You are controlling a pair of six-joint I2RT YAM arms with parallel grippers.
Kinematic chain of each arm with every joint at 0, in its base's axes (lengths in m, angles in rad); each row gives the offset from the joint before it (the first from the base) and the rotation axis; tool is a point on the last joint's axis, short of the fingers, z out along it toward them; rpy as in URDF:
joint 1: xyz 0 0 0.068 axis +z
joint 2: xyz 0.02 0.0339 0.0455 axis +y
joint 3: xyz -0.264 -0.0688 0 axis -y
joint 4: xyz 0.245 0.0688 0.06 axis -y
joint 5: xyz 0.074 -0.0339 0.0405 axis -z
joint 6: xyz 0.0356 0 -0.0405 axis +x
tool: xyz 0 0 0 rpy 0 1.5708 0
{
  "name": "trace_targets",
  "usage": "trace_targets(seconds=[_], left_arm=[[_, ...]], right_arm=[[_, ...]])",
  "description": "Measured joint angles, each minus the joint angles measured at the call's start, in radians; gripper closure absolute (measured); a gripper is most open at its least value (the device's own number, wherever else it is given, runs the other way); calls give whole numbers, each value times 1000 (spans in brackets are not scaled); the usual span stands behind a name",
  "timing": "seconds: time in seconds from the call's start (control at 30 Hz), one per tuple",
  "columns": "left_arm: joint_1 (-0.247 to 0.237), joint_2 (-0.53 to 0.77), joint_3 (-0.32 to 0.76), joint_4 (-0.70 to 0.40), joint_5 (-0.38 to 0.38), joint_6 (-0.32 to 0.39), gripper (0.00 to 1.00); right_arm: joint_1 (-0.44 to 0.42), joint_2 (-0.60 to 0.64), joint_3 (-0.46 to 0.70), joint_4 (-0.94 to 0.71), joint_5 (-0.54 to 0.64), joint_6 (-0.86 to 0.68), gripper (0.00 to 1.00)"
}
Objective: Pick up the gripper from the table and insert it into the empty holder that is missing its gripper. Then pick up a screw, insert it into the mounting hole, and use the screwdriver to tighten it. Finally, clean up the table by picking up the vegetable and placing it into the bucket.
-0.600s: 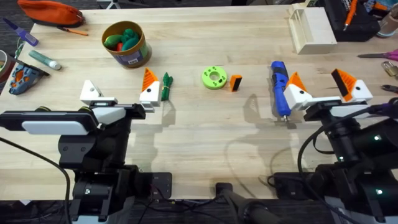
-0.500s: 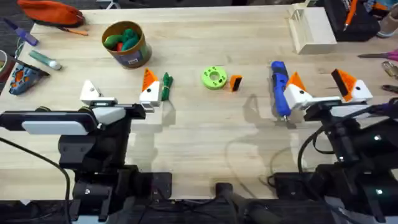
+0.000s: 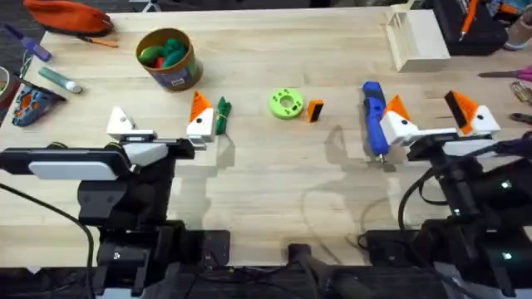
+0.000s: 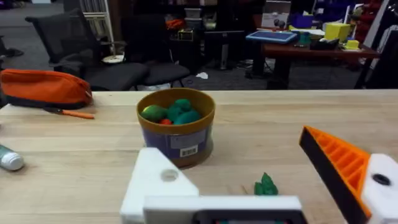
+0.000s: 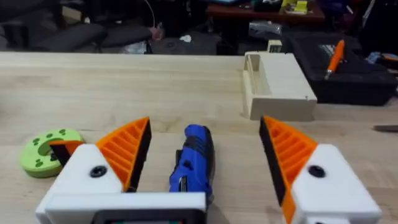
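Note:
The gripper [image 3: 315, 110], a small loose orange finger, lies beside a green disc [image 3: 286, 104], and shows again as the orange finger [image 5: 62, 149]. My left gripper [image 3: 160, 116] stands open. One side is the bare white holder [image 3: 122, 123], seen close as the holder [image 4: 158, 183]; the other carries an orange finger [image 4: 336, 165]. The dark-green vegetable [image 3: 222, 115] lies just past that finger, also the vegetable [image 4: 266, 185]. The yellow bucket [image 3: 169, 58] holds toy vegetables. My right gripper [image 3: 428, 112] is open, its left finger over the blue screwdriver [image 3: 373, 116]. A screw is too small to make out.
A pale wooden box [image 3: 416, 37] stands at the back right. An orange pouch [image 3: 66, 15], pens and a tube lie at the back left. Scissors [image 3: 507, 75] lie at the right edge. Bare tabletop [image 3: 274, 174] stretches between the arms.

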Motion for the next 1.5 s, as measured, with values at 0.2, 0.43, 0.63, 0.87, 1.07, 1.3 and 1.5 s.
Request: trace_targets(seconds=[0.2,0.43,0.63,0.87,1.07,1.3,1.5], left_arm=[[0,1,94,-60,0,0,15],[0,129,340,-207,0,21,15],[0,388,599,-396,0,39,15],[0,704,886,-677,0,46,15],[0,935,1080,-879,0,47,15],[0,1120,1197,-1015,0,45,15],[0,1191,1201,-1027,0,44,15]], right_arm=[[0,2,86,0,0,0,10],[0,88,339,-119,0,16,9],[0,299,586,-414,0,19,10],[0,578,860,-731,0,19,10],[0,808,1031,-963,0,19,9],[0,1018,1137,-1103,0,19,9],[0,1073,1141,-1104,0,19,10]])
